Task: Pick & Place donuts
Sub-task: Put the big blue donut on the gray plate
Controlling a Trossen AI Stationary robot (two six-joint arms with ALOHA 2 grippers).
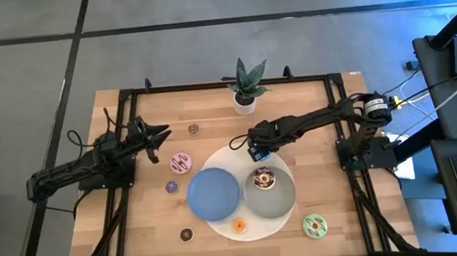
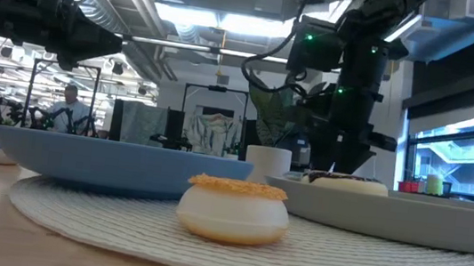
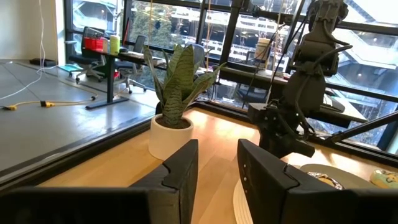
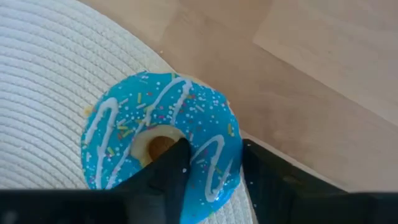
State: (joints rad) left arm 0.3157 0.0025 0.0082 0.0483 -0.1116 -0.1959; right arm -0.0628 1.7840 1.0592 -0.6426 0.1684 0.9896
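Note:
A blue-iced donut [image 4: 161, 143] lies on the far edge of the white woven mat [image 4: 43, 93], partly over the wooden table. My right gripper [image 4: 214, 155] points steeply down on it and is shut on its ring; in the high view the gripper [image 1: 256, 148] covers it. A brown donut [image 1: 263, 178] sits on the grey plate [image 1: 276, 201]. An orange mini donut [image 2: 233, 210] rests on the mat's near part. Pink [image 1: 181, 162] and green [image 1: 314, 226] donuts lie on bare wood. My left gripper [image 3: 217, 168] waits open at the table's left, level, with nothing between its fingers. My right gripper has one finger [image 4: 174, 165] in the donut's centre hole and the other [image 4: 261, 168] outside the ring, with the iced ring wall [image 4: 214, 149] between them. The fingers come from above, pointing steeply down. The donut lies flat, icing up, on the mat's edge.
A blue plate [image 1: 213, 192] sits on the mat beside the grey one. A potted plant [image 1: 244, 89] stands at the table's far edge. Mini donuts lie on the wood at left: purple [image 1: 171, 186], brown [image 1: 194, 129] and another brown [image 1: 187, 234].

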